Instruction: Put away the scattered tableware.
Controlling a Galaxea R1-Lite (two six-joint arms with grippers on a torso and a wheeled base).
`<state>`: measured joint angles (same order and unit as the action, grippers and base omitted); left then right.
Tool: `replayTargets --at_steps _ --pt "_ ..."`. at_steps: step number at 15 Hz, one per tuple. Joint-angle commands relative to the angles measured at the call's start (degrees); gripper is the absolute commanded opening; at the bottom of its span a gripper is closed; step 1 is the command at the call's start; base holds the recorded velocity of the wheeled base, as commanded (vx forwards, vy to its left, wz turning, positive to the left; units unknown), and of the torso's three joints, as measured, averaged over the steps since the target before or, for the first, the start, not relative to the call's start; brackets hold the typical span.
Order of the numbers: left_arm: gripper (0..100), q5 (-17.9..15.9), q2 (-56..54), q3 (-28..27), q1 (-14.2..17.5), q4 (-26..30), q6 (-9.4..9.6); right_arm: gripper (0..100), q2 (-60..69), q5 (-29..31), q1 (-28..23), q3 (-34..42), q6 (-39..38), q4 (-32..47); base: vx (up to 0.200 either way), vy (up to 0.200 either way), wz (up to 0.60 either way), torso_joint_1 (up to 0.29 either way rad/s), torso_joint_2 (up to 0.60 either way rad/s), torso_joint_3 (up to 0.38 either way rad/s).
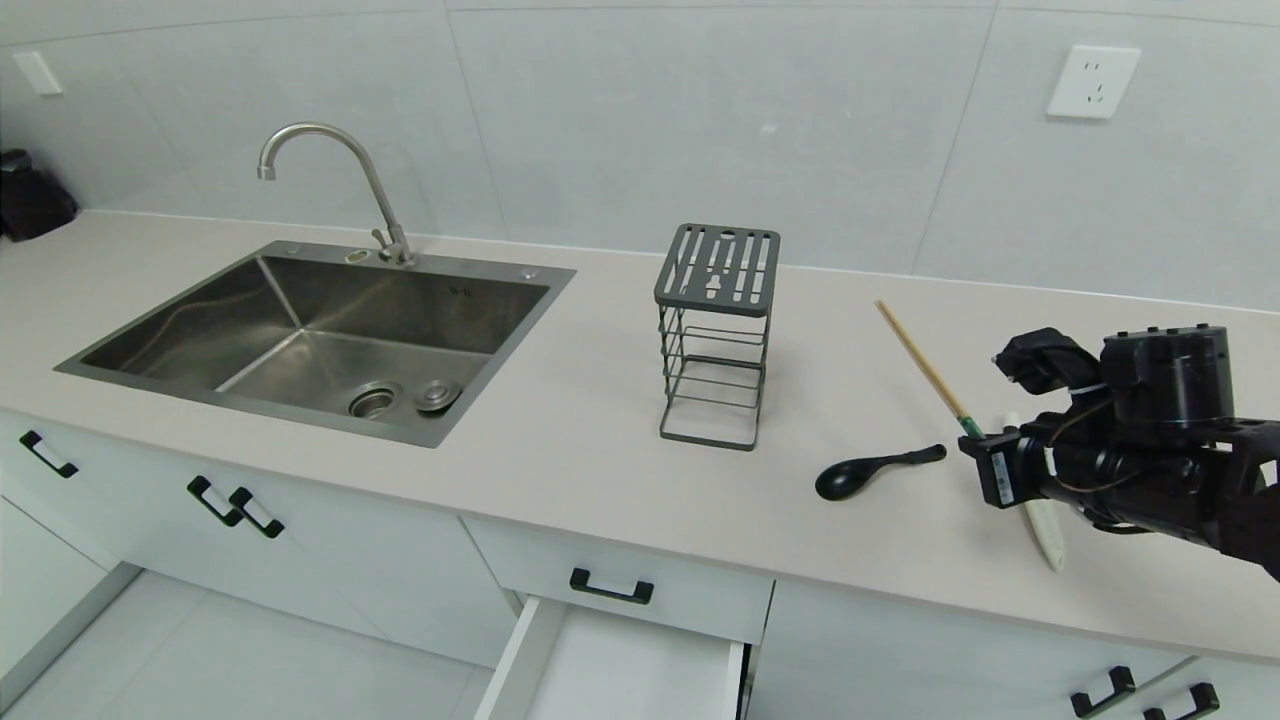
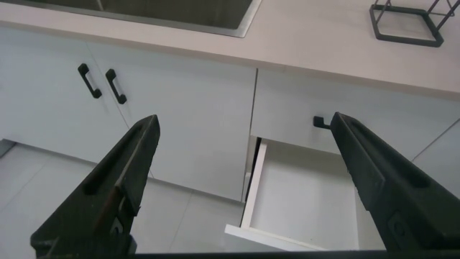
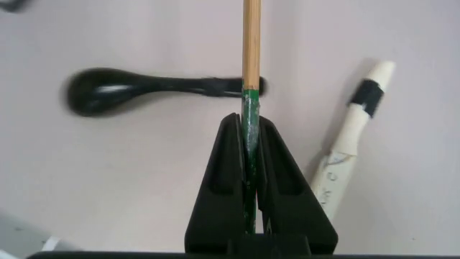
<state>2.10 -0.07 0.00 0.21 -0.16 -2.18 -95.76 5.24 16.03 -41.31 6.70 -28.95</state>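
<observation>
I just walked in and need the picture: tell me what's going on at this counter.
The right gripper is shut on the green end of a chopstick, lifted off the counter. A black spoon and a white utensil lie below it, untouched. The left gripper hangs open, facing the open drawer.

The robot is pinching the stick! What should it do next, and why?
Probably carry the chopstick over to the rack. The right gripper has its fingers shut on the green end, and the stick is already off the counter, so carrying it away comes next.
</observation>
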Motion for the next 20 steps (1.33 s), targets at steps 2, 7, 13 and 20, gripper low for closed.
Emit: replayTargets --at_steps 2,7,13,20 --pt "100 0.0 0.1 0.0 0.0 0.0 -0.02 0 7.9 -0.1 6.8 1.7 0.2 -0.2 0.0 0.0 0.0 0.0 0.0 0.0" --pt "100 0.0 0.1 0.0 0.0 0.0 -0.02 0 12.0 0.3 10.0 1.8 5.4 0.2 0.0 0.0 0.0 0.0 0.0 0.0" --pt "100 0.0 0.1 0.0 0.0 0.0 -0.02 0 13.1 0.2 14.2 1.1 7.6 -0.1 0.0 0.0 0.0 0.0 0.0 0.0" --pt "100 0.0 0.1 0.0 0.1 0.0 -0.02 0 12.7 -5.9 16.3 2.1 13.8 -0.5 0.0 0.0 0.0 0.0 0.0 0.0"
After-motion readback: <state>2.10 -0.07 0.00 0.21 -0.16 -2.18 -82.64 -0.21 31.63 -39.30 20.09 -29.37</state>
